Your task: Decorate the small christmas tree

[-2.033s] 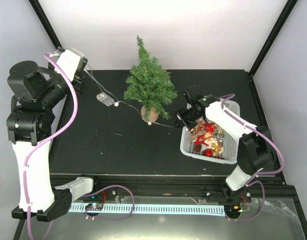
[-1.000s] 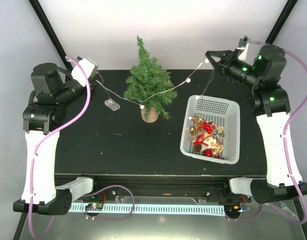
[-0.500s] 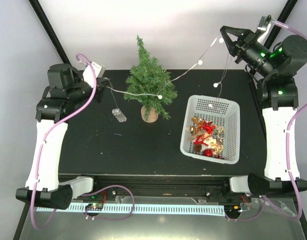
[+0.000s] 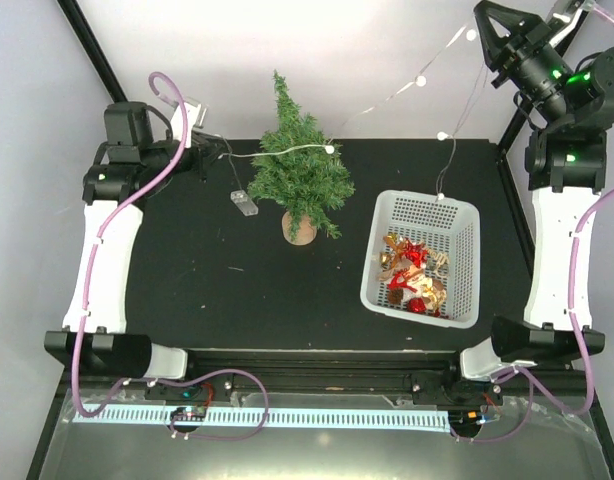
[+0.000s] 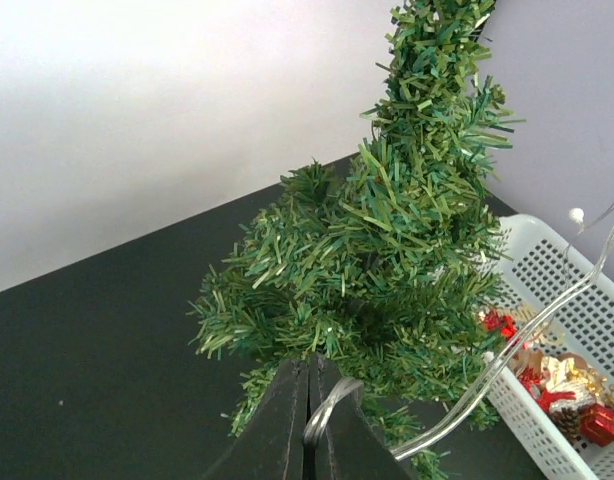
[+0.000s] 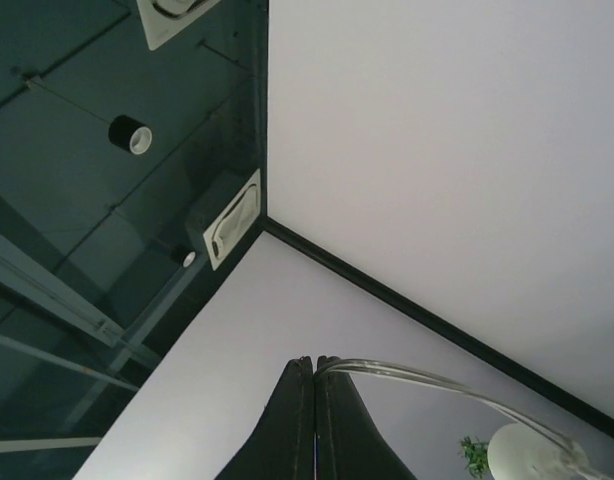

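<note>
**Light string raised across the tree**

The small christmas tree (image 4: 302, 175) stands at the back of the worktop (image 4: 187, 280), left of the ornament basket (image 4: 427, 212). The left hand (image 5: 309, 364) and right hand (image 6: 315, 360), both pinched on the light string (image 4: 387, 100), have risen. The strand now crosses the upper branches rather than lower down, so draping looks underway.

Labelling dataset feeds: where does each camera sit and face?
Top external: above, behind, looking down on the table; left arm, right arm visible.
Left wrist: faces the small christmas tree and basket; left end effector shut on light string.
Right wrist: raised, faces the ceiling; right end effector shut on that string.
Shared by top and left wrist: tree, basket.
</note>
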{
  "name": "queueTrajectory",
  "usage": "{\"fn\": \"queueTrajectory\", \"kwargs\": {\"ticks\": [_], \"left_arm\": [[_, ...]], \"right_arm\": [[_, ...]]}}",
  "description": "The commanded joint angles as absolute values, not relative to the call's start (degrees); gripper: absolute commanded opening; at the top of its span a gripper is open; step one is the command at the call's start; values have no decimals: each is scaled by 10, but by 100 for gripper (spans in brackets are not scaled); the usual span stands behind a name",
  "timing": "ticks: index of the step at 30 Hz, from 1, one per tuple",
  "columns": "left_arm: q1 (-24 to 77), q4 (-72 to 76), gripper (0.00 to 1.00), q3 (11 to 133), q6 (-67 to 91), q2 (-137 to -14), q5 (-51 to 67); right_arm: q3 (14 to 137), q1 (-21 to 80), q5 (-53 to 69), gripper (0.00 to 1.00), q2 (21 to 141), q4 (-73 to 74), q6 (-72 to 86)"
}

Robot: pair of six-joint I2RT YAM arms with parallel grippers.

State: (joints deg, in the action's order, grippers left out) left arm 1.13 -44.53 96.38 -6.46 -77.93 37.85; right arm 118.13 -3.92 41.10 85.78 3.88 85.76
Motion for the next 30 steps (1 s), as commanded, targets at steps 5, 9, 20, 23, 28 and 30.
{"fn": "queueTrajectory", "kwargs": {"ticks": [5, 9, 20, 23, 28, 30], "left_arm": [[3, -435, 2, 1046, -22, -824, 462], [-12, -408, 2, 1051, 23, -835, 542], [-73, 166, 2, 938, 574, -880, 777], [-74, 249, 2, 973, 634, -906, 779], [-76, 211, 2, 1078, 610, -949, 761], [-77, 200, 2, 1108, 603, -959, 754]], "right_arm": [[1206, -48, 382, 1, 902, -62, 953], [1255, -48, 359, 1, 943, -89, 994], [1353, -47, 264, 1, 1042, -158, 1069], [1392, -43, 251, 1, 1071, -161, 1073], [1406, -37, 234, 1, 1095, -176, 1085], [1410, -35, 234, 1, 1103, -180, 1086]]}}
